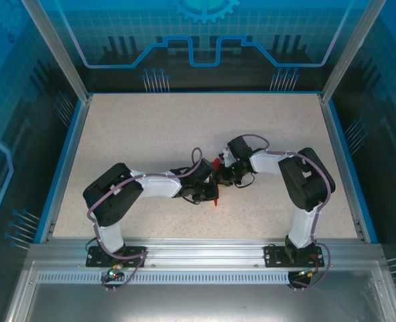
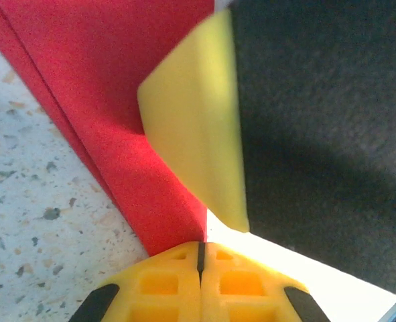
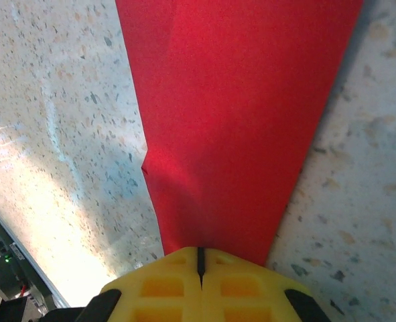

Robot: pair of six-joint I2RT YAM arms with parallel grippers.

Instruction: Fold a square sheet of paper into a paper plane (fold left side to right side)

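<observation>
The sheet of paper (image 1: 216, 200) is red and folded into a slim, tapering shape at the middle of the table, mostly hidden under both grippers. My left gripper (image 1: 210, 182) and right gripper (image 1: 225, 176) meet tip to tip over it. In the left wrist view the red paper (image 2: 104, 80) shows creased layers at its left side and runs down to my shut left gripper (image 2: 200, 247); the right gripper's yellow finger (image 2: 198, 121) stands just beyond. In the right wrist view the paper (image 3: 238, 121) lies flat and passes under my shut right gripper (image 3: 200, 253).
The speckled tabletop (image 1: 151, 127) is bounded by a blue rim and dark blue patterned side walls with metal posts. An aluminium rail (image 1: 198, 251) with both arm bases runs along the near edge.
</observation>
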